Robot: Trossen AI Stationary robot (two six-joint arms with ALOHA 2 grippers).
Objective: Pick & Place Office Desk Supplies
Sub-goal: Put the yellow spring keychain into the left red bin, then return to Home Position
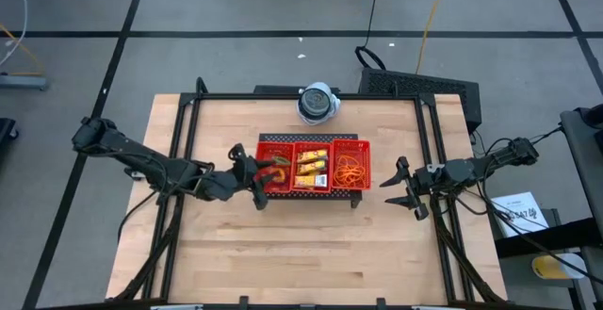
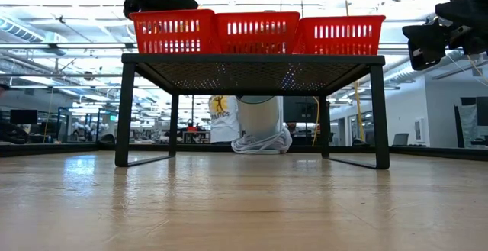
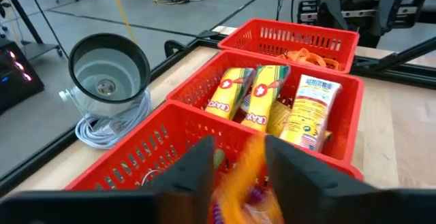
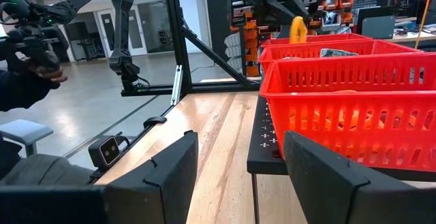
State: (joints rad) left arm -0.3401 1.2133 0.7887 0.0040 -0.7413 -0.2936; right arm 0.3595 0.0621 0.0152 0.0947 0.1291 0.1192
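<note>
The red three-compartment tray (image 1: 316, 139) stands on a black mesh riser (image 2: 252, 72). Yellow packets (image 3: 262, 98) lie in its middle compartment and orange rubber bands (image 3: 310, 57) in the right one. My left gripper (image 3: 238, 173) hovers over the left compartment, fingers apart. An orange ring (image 3: 240, 173) shows blurred between them, above other small rings (image 3: 255, 197). From the right wrist view the ring (image 4: 298, 30) shows just below that gripper. My right gripper (image 1: 396, 186) waits open, right of the tray. My left gripper reaches from the table's left, slanting slightly down over the tray's left compartment. The orange ring (image 3: 235, 183) is a blur in the gap between the fingers. Whether either finger touches it, I cannot tell.
A round white-grey device (image 1: 318, 103) with a coiled cable stands behind the tray at the table's far edge. The black riser's legs (image 2: 126, 114) lift the tray above the wood. Bare tabletop lies on the near side of the tray.
</note>
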